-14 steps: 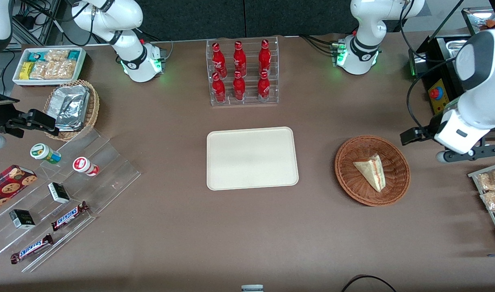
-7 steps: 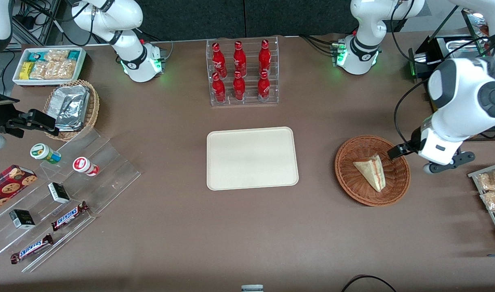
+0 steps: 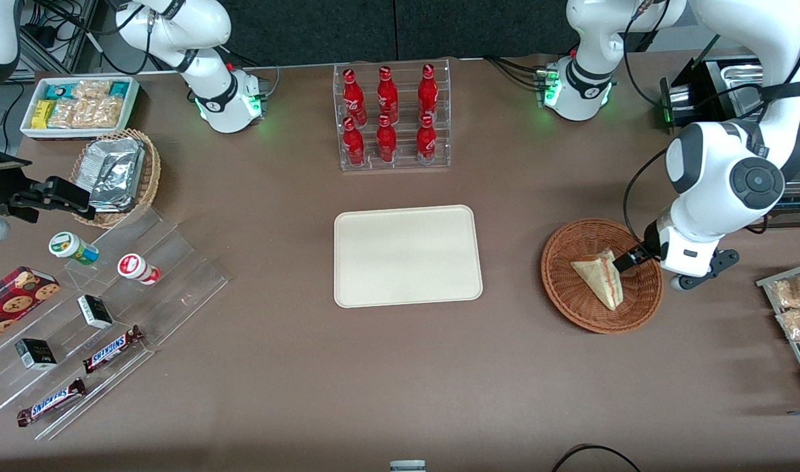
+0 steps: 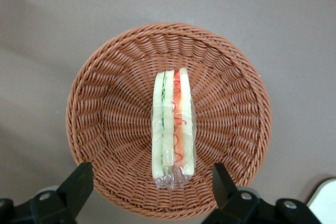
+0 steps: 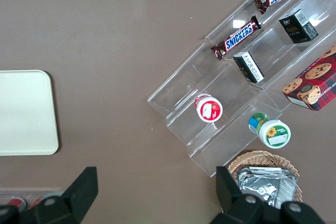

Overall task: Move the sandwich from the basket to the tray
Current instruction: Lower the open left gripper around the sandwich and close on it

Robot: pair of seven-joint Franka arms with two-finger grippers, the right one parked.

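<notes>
- Your gripper [image 4: 149, 190] hovers above the basket [image 3: 642, 301], over the part of its rim that lies toward the working arm's end of the bench [image 3: 400, 380].
- Its fingers [image 4: 79, 182] stand wide apart and hold nothing; in the wrist view one dark finger sits to each side of the sandwich [image 4: 173, 127], with the wedge framed in the gap between them.
- You can see the sandwich lying in the middle of the basket's woven floor, wrapped in clear film, its cut edge with pale bread, green and red-orange layers facing up toward the wrist camera.
- In the front view the sandwich [image 3: 599, 275] shows as a pale wedge, and one dark fingertip is just beside its striped edge; whether they touch cannot be told.
- The tray [image 3: 407, 255] lies flat on the bench, well apart from the basket toward the parked arm's end, with nothing on it.
- A clear rack of red bottles [image 3: 390, 118] stands farther from the front camera than the tray.
</notes>
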